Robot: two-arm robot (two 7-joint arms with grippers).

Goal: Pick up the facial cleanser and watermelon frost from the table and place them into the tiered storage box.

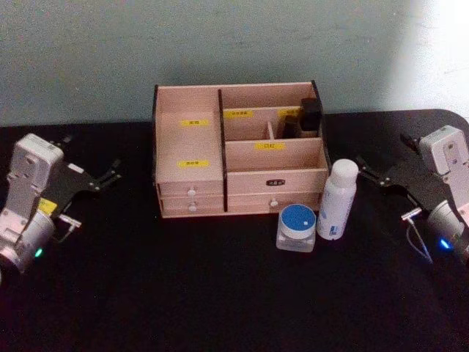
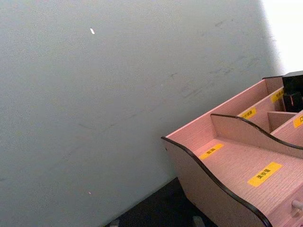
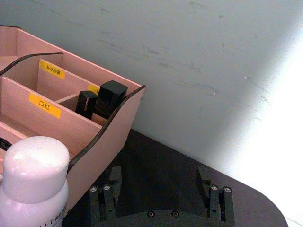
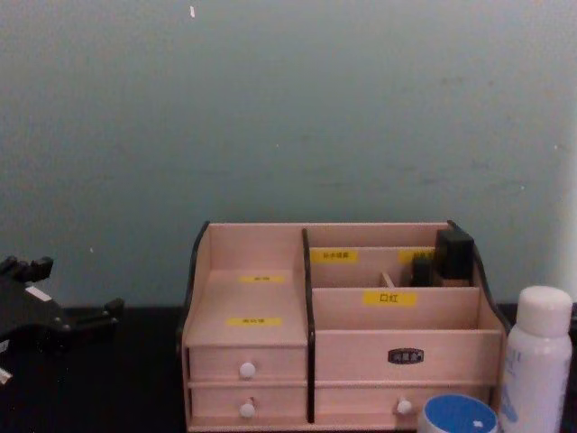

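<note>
The facial cleanser point(image 1: 338, 199), a tall white bottle with a rounded cap, stands upright on the black table just right of the tiered storage box point(image 1: 189, 176). The watermelon frost point(image 1: 297, 227), a squat clear jar with a blue lid, sits in front of the box, touching or nearly touching the bottle's left side. My right gripper point(image 1: 366, 170) hovers open to the right of the bottle, apart from it; in the right wrist view the bottle cap point(image 3: 35, 165) is off to the left of its open fingers point(image 3: 106, 195). My left gripper point(image 1: 110, 174) rests open at the far left, well away from the box.
Dark cosmetic items point(image 1: 308, 116) occupy the box's back right compartment. A pale wall stands right behind the box. Open black tabletop lies in front and to both sides. The table's right rear corner point(image 1: 451, 114) is rounded.
</note>
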